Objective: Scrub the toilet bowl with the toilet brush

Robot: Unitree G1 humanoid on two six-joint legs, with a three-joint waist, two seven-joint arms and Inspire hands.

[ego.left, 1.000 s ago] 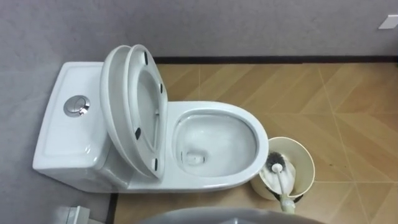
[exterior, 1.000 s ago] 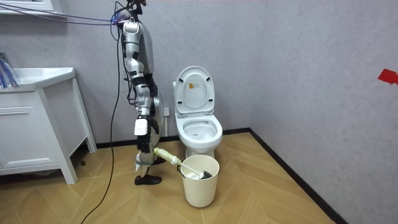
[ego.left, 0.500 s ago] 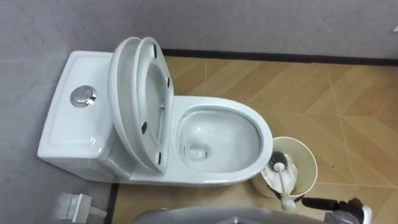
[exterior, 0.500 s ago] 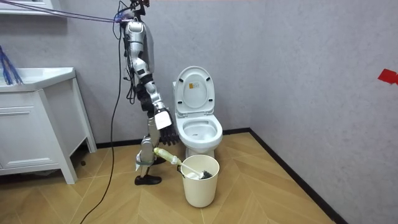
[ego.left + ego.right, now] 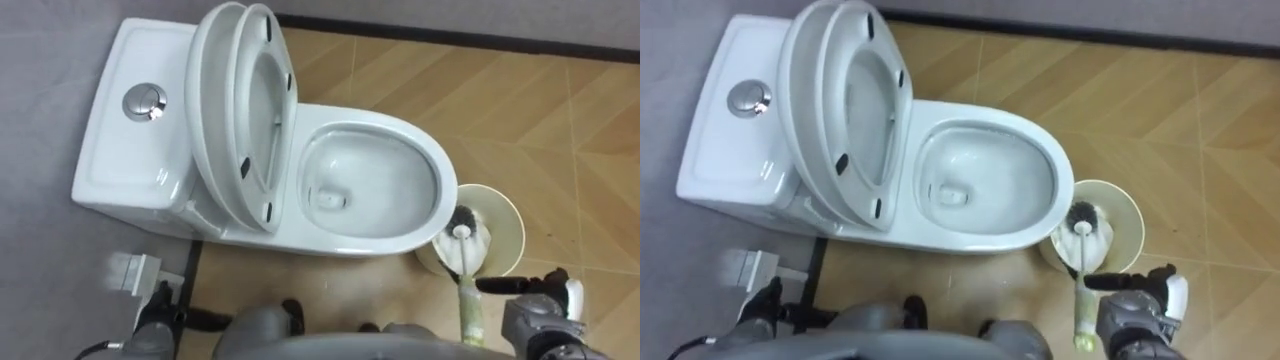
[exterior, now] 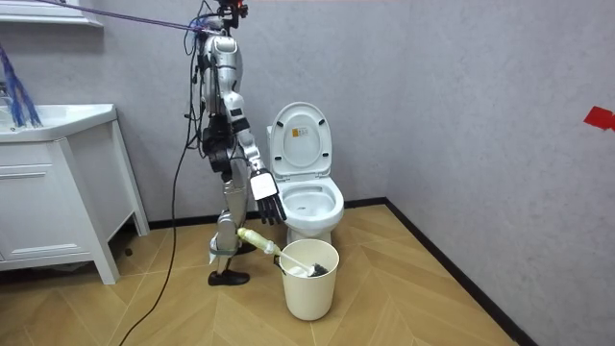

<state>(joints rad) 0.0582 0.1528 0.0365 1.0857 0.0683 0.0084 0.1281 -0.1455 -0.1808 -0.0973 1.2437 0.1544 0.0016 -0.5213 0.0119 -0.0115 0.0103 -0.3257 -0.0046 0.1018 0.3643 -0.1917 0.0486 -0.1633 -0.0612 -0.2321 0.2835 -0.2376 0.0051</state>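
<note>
Herringbone wood floor (image 5: 560,120) meets a grey wall (image 5: 50,60). Bristles down, the toilet brush (image 5: 466,262) stands in a cream bucket (image 5: 512,222) just beside the front of the toilet (image 5: 440,190), whose seat and lid are raised. A second ago the right arm hung low. Now the right robot hand (image 5: 540,312) has swung forward near the brush handle, fingers straight and empty. Grasping the handle looks like the next step, and no brushing has begun. The left robot hand (image 5: 160,318) shows at lower left, its fingers unreadable.
</note>
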